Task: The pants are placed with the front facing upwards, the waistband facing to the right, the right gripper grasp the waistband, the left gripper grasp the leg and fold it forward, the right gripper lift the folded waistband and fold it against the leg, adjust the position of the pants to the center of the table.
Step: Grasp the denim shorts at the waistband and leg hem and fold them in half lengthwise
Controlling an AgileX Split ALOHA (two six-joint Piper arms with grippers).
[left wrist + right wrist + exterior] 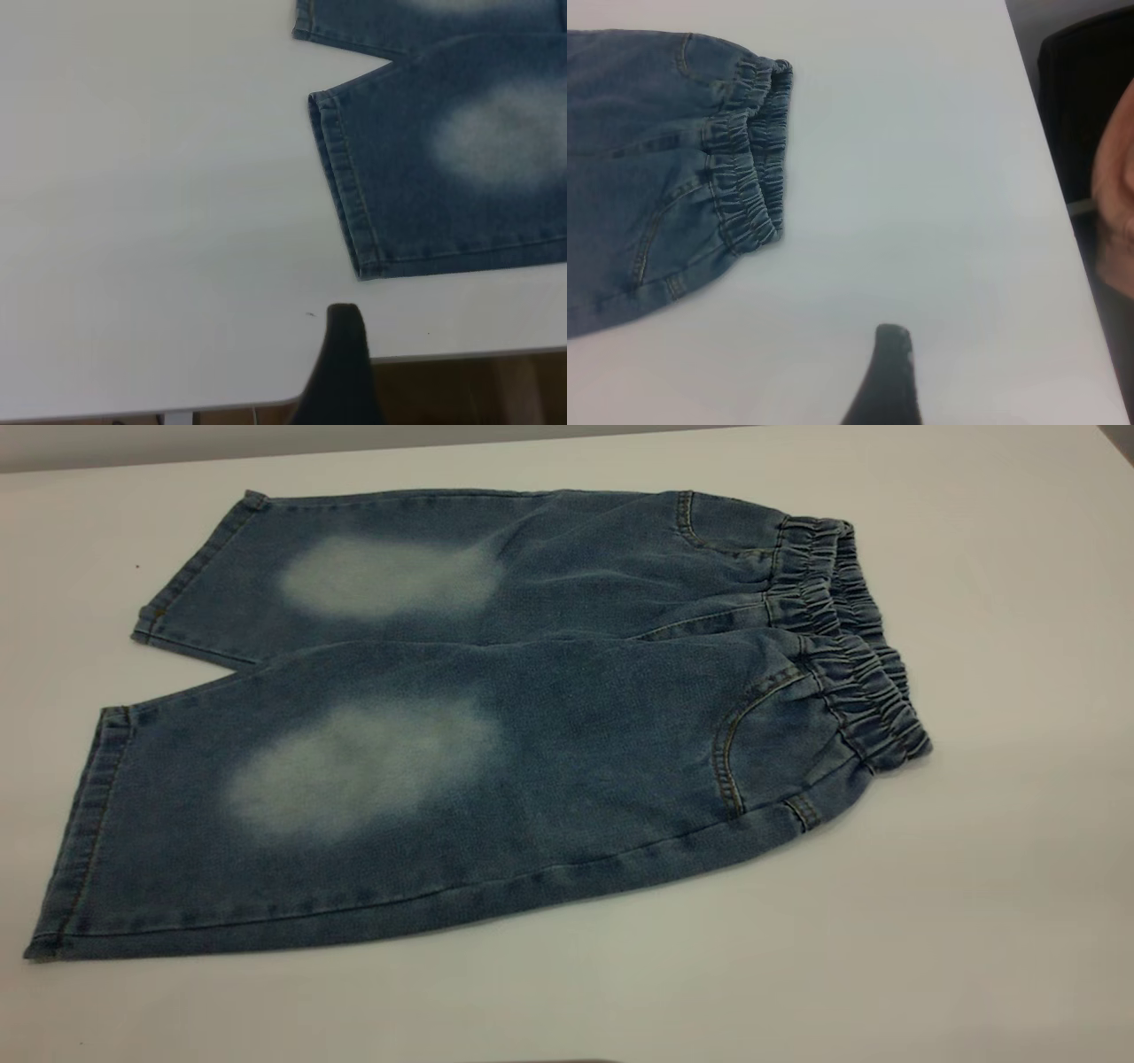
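Observation:
The blue denim pants [496,717] lie spread flat on the white table [992,868], a pale oval showing on each leg. The gathered waistband [850,629] is at the right and both leg hems point left. Neither gripper shows in the exterior view. In the left wrist view one black finger [344,363] of my left gripper [439,359] hovers over the table's edge, a short way off the near leg hem [347,190], open and empty. In the right wrist view my right gripper [967,363] shows one black finger [890,376], clear of the waistband [749,168], open and empty.
Bare tabletop surrounds the pants on all sides. The table's edge [221,403] runs close to the left gripper. Beyond the table's right edge are a dark object [1076,97] and part of a person [1112,181].

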